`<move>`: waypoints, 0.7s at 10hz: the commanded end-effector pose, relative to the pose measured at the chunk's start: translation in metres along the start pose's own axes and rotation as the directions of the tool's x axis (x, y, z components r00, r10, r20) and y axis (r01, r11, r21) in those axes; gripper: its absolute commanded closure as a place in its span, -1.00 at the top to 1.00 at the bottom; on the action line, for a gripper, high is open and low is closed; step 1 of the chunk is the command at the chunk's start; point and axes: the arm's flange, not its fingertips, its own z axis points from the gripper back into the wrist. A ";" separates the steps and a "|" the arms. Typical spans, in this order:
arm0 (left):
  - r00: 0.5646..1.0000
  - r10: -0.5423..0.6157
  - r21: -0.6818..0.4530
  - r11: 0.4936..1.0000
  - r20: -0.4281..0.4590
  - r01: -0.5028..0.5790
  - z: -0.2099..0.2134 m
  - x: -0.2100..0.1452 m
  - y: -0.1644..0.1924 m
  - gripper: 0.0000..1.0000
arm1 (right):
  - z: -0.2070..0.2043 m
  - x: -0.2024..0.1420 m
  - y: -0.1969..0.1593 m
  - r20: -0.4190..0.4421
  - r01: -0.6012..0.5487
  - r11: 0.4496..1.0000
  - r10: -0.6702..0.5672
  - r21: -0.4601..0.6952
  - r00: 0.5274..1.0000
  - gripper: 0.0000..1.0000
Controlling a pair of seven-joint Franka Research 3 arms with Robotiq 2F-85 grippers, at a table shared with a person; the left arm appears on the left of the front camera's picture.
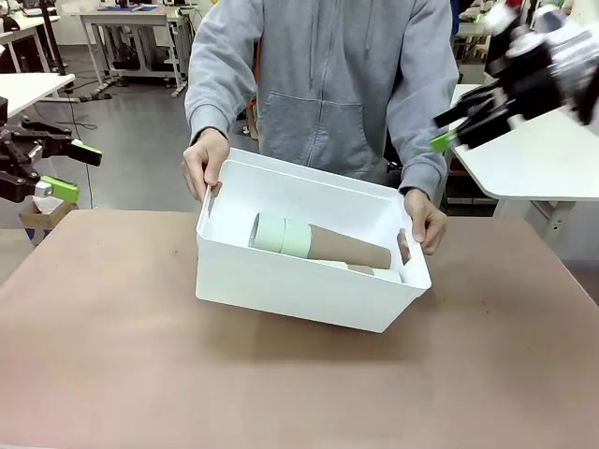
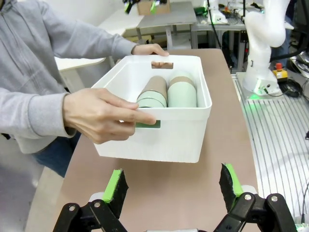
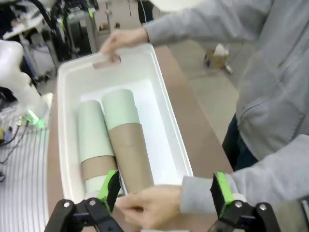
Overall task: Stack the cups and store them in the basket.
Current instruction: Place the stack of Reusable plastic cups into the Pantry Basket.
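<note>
Front view: the basket [image 1: 309, 281] is held just above the brown tabletop [image 1: 112, 355], tipped up at its left end. A person in a grey hoodie holds it at both short ends, one hand [image 1: 204, 161] on one rim and the other hand [image 1: 426, 223] on the other rim. The cups [image 1: 318, 241] lie on their sides inside, pushed into two stacks of green and brown. The left fingers [image 1: 67, 170] are spread apart and hold nothing, off past one end of the basket. The right fingers [image 1: 459, 126] are high up past the other end, also spread apart and free.

Left wrist view: the left fingers [image 2: 116, 186] stand wide apart with nothing between them. The basket [image 2: 169, 130] is straight ahead of them, well apart, held above the tabletop [image 2: 183, 193]. The person's hand [image 2: 99, 116] grips its near end at the slot handle. The other hand [image 2: 149, 49] holds the far end. The cups [image 2: 166, 92] lie inside.

Right wrist view: the right fingers [image 3: 111, 186] are spread wide and hold nothing. The basket [image 3: 164, 111] lies ahead of them and below. The two stacks of cups [image 3: 113, 130] lie side by side in it. One hand [image 3: 149, 205] grips the near rim, just between the fingers. The other hand [image 3: 120, 38] holds the far rim.
</note>
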 end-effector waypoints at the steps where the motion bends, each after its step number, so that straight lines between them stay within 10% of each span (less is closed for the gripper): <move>1: 1.000 -0.003 -0.007 1.000 0.007 0.003 0.001 0.000 0.000 1.00 | 0.035 -0.029 0.004 0.154 -0.020 0.998 0.011 0.055 0.988 1.00; 6: 1.000 -0.003 -0.007 1.000 0.007 0.003 0.001 0.000 0.000 1.00 | 0.075 -0.060 0.011 0.339 -0.087 0.993 0.055 0.082 0.939 1.00; 7: 1.000 -0.003 -0.007 1.000 0.007 0.003 0.001 0.000 0.000 1.00 | 0.080 -0.056 0.011 0.258 -0.056 0.996 0.036 0.070 0.965 1.00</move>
